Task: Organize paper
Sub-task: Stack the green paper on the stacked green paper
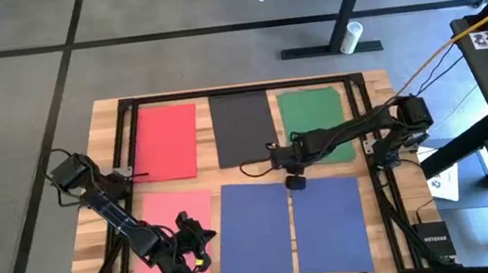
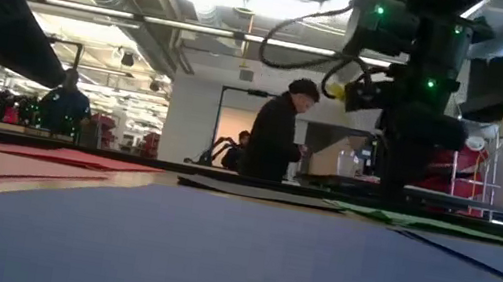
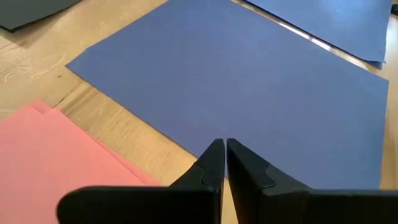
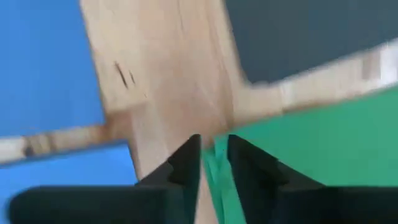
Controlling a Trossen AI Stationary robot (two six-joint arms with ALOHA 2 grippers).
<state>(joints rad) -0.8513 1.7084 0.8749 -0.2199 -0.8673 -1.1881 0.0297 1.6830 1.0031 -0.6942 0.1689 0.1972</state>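
Green sheet (image 4: 298,155) corner lies under right gripper (image 4: 214,155), nearly closed; could crease or tear if dragged.

The table (image 1: 374,92) is pale wood with visible grain, edged by a black frame. At the upper left of the high view lies a red sheet (image 1: 166,142); upper centre, a black sheet (image 1: 242,125); upper right, a green sheet (image 1: 313,114). At lower left is a pink sheet (image 1: 169,222), and beside it two blue sheets (image 1: 255,230) (image 1: 331,224). Both arms are dark, the left gripper (image 1: 196,245) with a yellow spot. The floor is grey with black lines.
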